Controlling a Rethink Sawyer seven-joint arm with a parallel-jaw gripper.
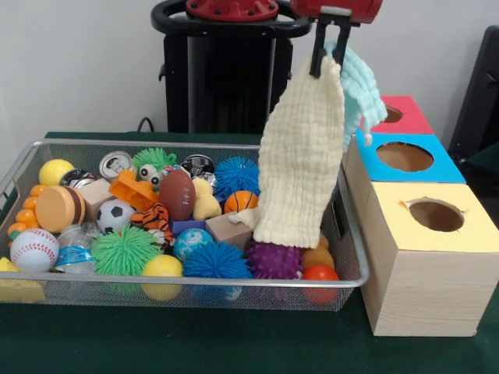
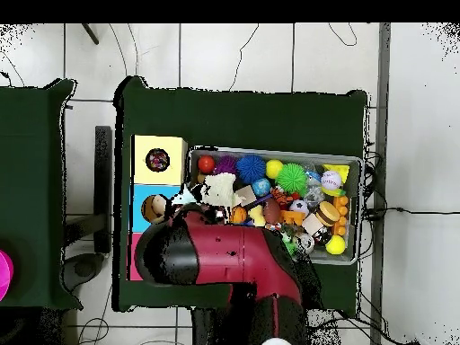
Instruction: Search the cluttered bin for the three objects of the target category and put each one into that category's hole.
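End effector [image 1: 327,48] clamped on cream cloth [image 1: 300,167] w/ teal cloth [image 1: 360,89], hanging over bin [image 1: 195,294].

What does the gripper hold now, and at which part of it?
The gripper holds the cream waffle-weave cloth by its top edge; the teal cloth hangs behind it, seemingly caught too.
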